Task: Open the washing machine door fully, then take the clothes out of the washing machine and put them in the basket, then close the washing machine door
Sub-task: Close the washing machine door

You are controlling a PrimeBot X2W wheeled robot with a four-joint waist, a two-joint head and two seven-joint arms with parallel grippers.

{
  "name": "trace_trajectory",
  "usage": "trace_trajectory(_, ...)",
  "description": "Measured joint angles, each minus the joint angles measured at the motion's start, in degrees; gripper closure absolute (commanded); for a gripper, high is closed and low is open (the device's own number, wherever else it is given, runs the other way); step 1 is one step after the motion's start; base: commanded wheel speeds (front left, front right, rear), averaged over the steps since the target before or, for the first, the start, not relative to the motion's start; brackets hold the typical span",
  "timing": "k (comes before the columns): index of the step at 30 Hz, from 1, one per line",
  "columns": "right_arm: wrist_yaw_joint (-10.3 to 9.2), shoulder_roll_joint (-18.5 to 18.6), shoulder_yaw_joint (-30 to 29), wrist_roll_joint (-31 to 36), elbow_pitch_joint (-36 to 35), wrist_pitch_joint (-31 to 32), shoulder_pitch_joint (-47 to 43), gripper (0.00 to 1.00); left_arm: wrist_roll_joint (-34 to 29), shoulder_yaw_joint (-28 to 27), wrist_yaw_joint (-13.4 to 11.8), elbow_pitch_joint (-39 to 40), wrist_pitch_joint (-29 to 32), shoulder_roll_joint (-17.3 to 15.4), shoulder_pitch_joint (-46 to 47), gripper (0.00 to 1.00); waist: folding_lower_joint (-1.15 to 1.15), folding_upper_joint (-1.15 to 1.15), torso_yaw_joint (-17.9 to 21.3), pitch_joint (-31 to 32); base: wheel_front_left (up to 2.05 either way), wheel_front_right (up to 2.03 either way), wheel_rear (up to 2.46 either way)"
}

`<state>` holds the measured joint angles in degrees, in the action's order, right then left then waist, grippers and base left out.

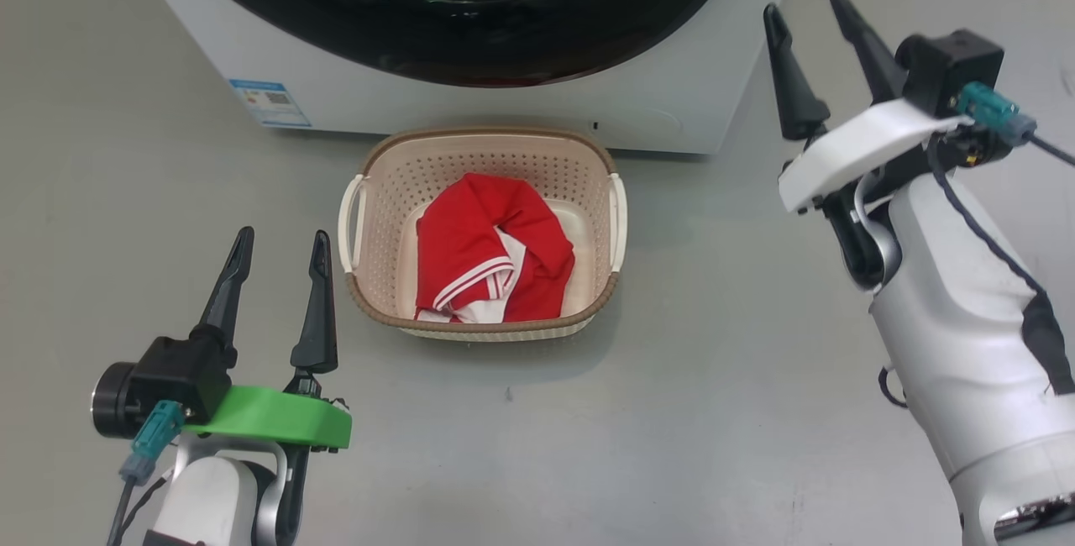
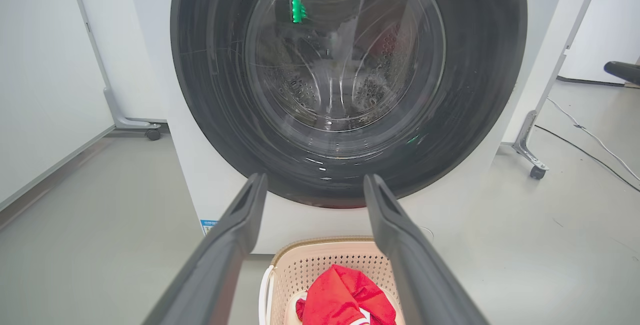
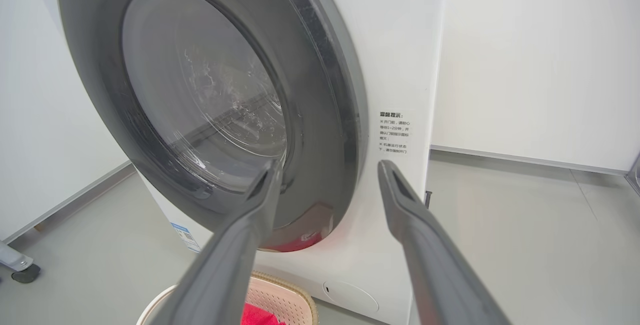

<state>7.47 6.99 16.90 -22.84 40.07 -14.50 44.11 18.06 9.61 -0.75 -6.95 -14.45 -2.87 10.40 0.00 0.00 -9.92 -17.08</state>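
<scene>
- Judging from the right wrist view, washing machine door [image 3: 325, 90] lying flush against the white front of the washing machine [image 3: 400, 40], with no gap along its right rim; latched or merely resting, cannot tell.
- Right gripper [image 1: 804, 7] raised beside the machine's right front corner, dark fingers spread apart, nothing between them, not touching the door.
- Deciding relation: door's right rim straight ahead of those open jaws and a little to their left, roughly in line with the fingers' own direction. For a last press, probably a short push forward onto that rim.
- Left gripper [image 1: 283, 235] low at the left, well apart from the door, jaws likewise wide and empty, pointing toward the glass from beside the basket.
- Right arm clearly nearer the door's edge; left arm nearer the basket.
- Clothes [image 1: 491, 248] bunched inside the basket [image 1: 479, 136], red with white-striped trim, folded in a heap running roughly front to back.
- Basket on the floor just in front of the machine's base, below the door, between the two arms.
- No fabric made out in the drum behind the glass, so unloading judged done; only the door's closure left to confirm.
</scene>
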Motion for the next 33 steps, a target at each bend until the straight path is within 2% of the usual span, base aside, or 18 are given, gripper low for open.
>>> trace_trajectory(13, -0.13, -1.3, -2.3, 0.4, -6.9, 0.0, -12.7, 0.00, 0.0, -0.1, 0.0, -2.1, 0.0, -0.4, -2.7, 0.00, 0.00, 0.00, 3.9, 3.8, 0.00, 0.00, 0.00)
trace_trajectory(23, -2.09, -1.5, -3.8, 1.8, -10.6, 0.0, -21.5, 0.00, 0.0, 0.0, -0.1, -3.7, 0.3, -0.9, -6.0, 0.00, 0.00, 0.00, 6.0, 7.3, 0.00, 0.00, 0.00)
trace_trajectory(33, -3.11, -1.9, -4.5, 2.3, -13.9, 0.0, -28.6, 0.00, 0.0, -0.1, -0.5, -4.4, 0.3, -1.5, -8.2, 0.00, 0.00, 0.00, 6.6, 10.4, 0.00, 0.00, 0.00)
